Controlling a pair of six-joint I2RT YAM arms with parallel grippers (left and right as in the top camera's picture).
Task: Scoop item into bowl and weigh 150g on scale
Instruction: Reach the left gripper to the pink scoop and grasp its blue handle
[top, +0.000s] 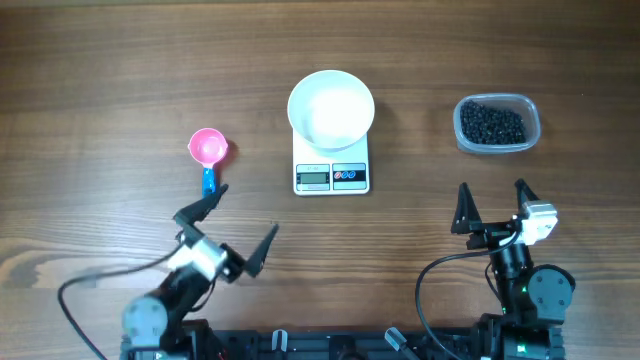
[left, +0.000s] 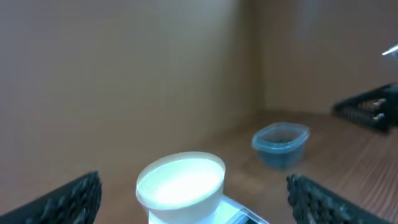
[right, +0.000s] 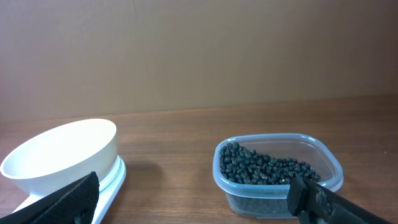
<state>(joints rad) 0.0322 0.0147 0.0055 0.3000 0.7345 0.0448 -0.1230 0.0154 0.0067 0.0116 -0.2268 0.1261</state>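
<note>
You're at a lab-style robot bench, not a real kitchen: bare wood-grain table (top: 100, 60), plain brown wall (right: 199, 50) behind, arm bases (top: 525, 300) and loose black cables (top: 420, 290) at the near edge. Kitchen stuff is only props: scale (top: 331, 176), white bowl (top: 331, 108), clear tub (top: 498, 98) of black beads (top: 492, 124), pink scoop (top: 208, 150).

Pink scoop (top: 208, 149) with blue handle, clear plastic tub (top: 497, 97), wooden table (top: 120, 80)
</note>
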